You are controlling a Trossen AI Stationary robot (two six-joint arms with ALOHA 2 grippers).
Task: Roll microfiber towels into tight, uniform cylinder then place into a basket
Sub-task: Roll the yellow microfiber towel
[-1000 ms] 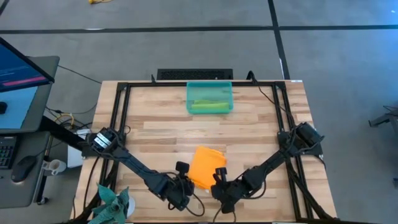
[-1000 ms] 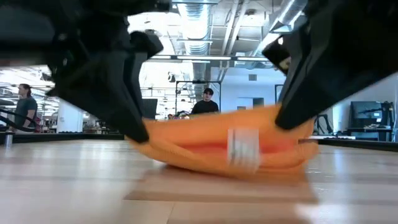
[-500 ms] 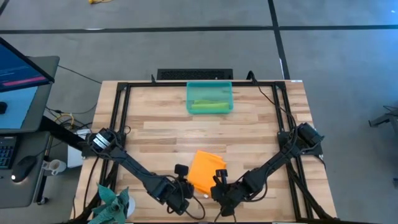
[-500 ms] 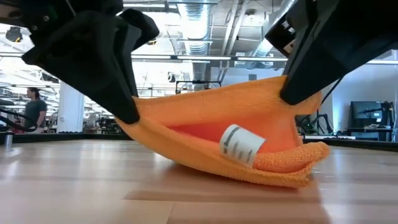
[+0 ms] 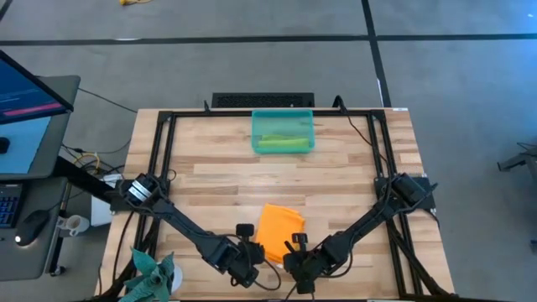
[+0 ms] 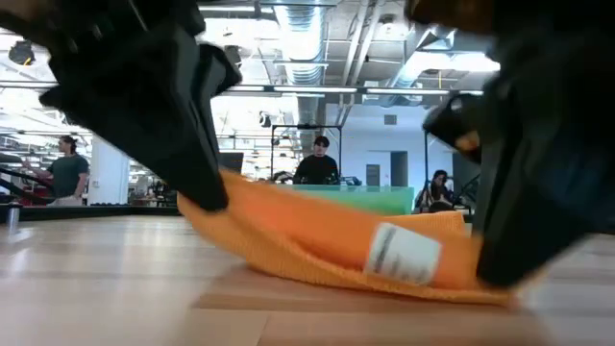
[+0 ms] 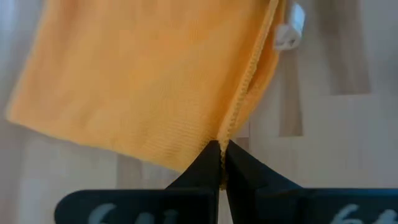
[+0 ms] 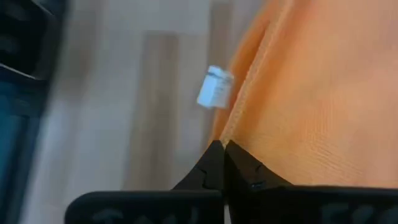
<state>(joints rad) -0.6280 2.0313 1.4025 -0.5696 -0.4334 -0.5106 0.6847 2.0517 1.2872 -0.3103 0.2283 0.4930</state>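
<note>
The orange towel (image 5: 279, 226) lies folded over near the table's front edge, its white label (image 6: 404, 255) facing the low view. My left gripper (image 5: 254, 252) is shut on the towel's near left corner. My right gripper (image 5: 294, 254) is shut on its near right corner. The teal basket (image 5: 283, 132) stands at the far middle of the table. A rolled lime green towel (image 5: 281, 143) lies inside it. My left gripper pinches the towel's hemmed edge (image 7: 227, 133) between its two fingertips, slanting down from the near left. That corner (image 6: 197, 202) is held a little above the table, and the cloth slopes down from it to the wood. My right gripper pinches the towel's hemmed edge (image 8: 227, 133) at its fingertips, slanting down from the near right. That end (image 6: 461, 274) lies low on the table, and the cloth between the two grippers is slack.
A dark teal spiky thing (image 5: 151, 273) sits at the near left corner. Black frame rails (image 5: 159, 168) run along the table's left, right and far sides. Bare wood lies between towel and basket. People stand in the room beyond (image 6: 317, 163).
Both grippers lifted the towel's near edge, which hung between them. My right gripper then came down toward the table, laying its end of the towel on the wood. My left gripper stays slightly raised and has rolled a little. Both stayed shut.
</note>
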